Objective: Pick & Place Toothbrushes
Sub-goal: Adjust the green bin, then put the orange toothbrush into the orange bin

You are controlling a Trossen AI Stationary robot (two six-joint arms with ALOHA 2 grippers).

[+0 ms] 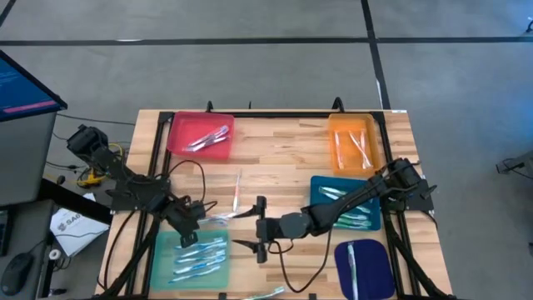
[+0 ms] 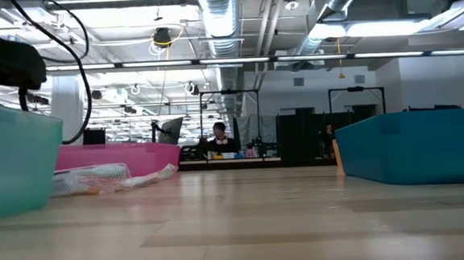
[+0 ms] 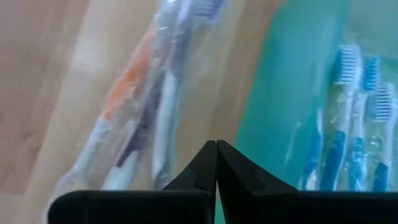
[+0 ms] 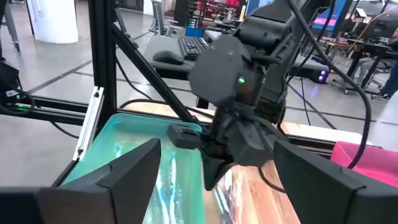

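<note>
From where I stood, the left gripper [image 1: 188,227] hung low at the near-left of the wooden table [image 1: 283,158], right over the edge of the teal tray [image 1: 162,262], and its two dark fingers [image 3: 205,171] were pressed flat together with nothing between them. Several blue-and-white toothbrushes [image 1: 200,257] lay side by side in that tray, each in clear wrapping. Just beside the tray, on the bare wood, lay a wrapped toothbrush with an orange part [image 3: 134,106], close under the closed fingertips but not held by them. Further back on the left sat the pink tray [image 1: 201,136] with a few brushes in it. Near the middle of the table a single thin toothbrush [image 1: 238,190] lay alone on the boards. The right gripper [image 1: 260,226] reached across toward the left one, its fingers spread wide and empty, facing the other arm's wrist. Behind it came the blue tray [image 1: 318,185] with brushes, the orange tray [image 1: 353,143] at the far right holding some more, and the dark blue tray [image 1: 371,271] at the near right with one pale brush. One more toothbrush [image 1: 265,292] rested at the table's near edge.
</note>
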